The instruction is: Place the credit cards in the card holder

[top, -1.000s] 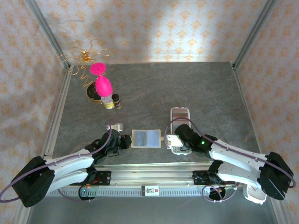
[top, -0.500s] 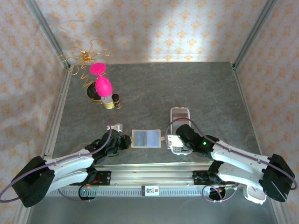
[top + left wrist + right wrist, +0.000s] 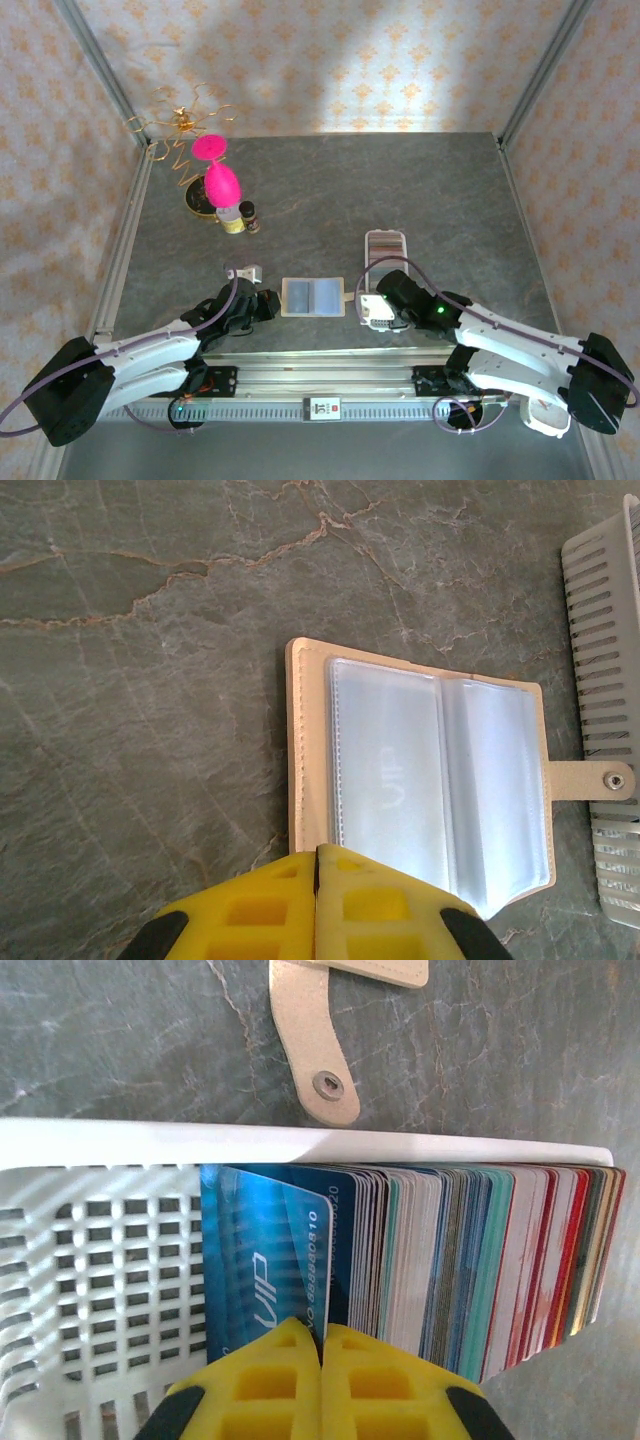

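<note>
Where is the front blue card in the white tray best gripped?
At its upper edge, coming from above: the front blue card stands on edge in the white tray, with the other cards packed close behind it.

The left fingers [image 3: 255,915] and the right fingers [image 3: 265,1380] are each pressed fully together.

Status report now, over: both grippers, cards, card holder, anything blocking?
Left gripper shut, at edge of open card holder. Right gripper shut on front blue card in white tray. Nothing lies on holder.
</note>
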